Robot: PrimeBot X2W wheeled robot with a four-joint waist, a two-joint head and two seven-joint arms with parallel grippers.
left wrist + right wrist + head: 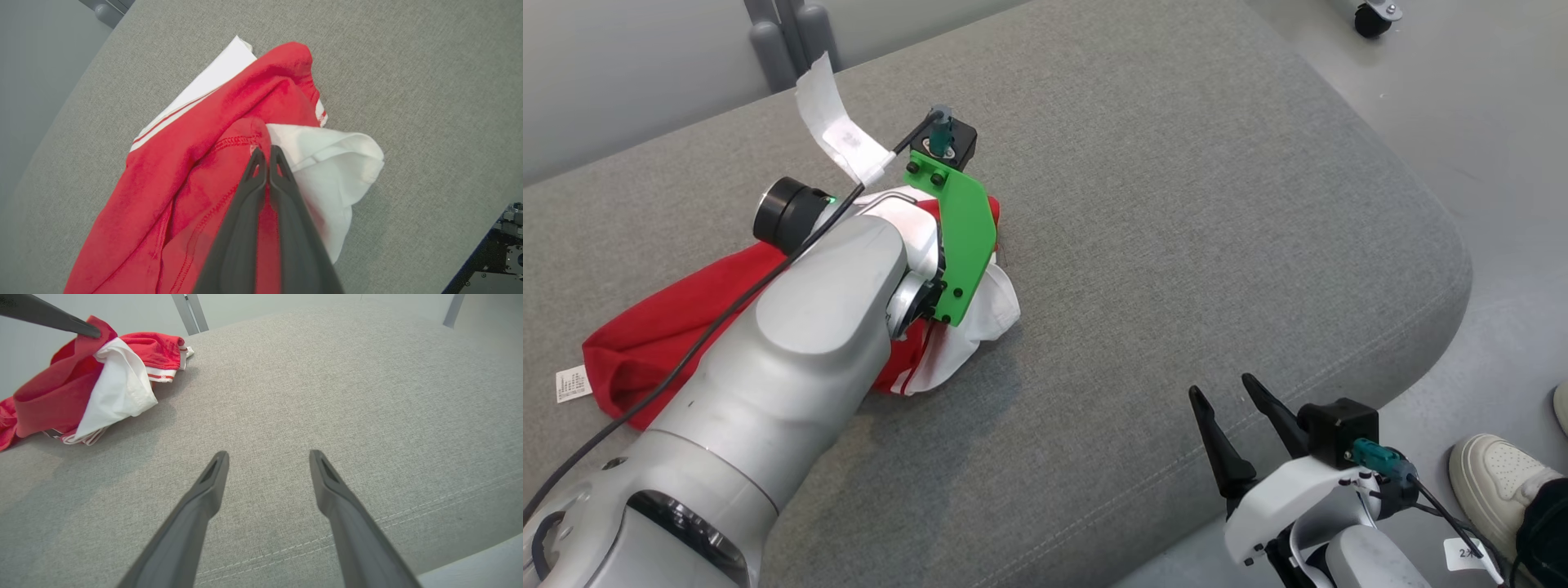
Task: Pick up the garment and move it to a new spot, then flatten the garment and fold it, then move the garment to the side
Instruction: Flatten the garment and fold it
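From my head, I see my left arm [825, 327] reaching over one red-and-white garment [670, 327]. It lies bunched on the left part of the grey cushion [1176, 204]. Its long axis runs from the lower left, where one white care label [574, 384] sticks out, up and to the right to a white sleeve end beside my wrist. My right pincer [1221, 386] hangs over the cushion's near right edge, well apart from the garment, with its two fingers spread and nothing between them. One white sneaker [1494, 474] stands on the floor beside that edge, and one black caster [1372, 18] sits at the top right.

Along my left wrist, my left pincer [264, 151] has both fingers pressed together, the tips clamped on a red stitched fold of the garment. The white sleeve lies just right of the fingers. A white panel with red stripes peeks out beyond the red cloth. Here the garment stretches from the bottom left up toward the top middle.

Along my right wrist, the garment sits at the upper left. A red fold is drawn up into a peak where my left pincer's tip meets it, while the rest drapes onto the cushion. My own two right fingers stand wide apart over bare grey fabric.
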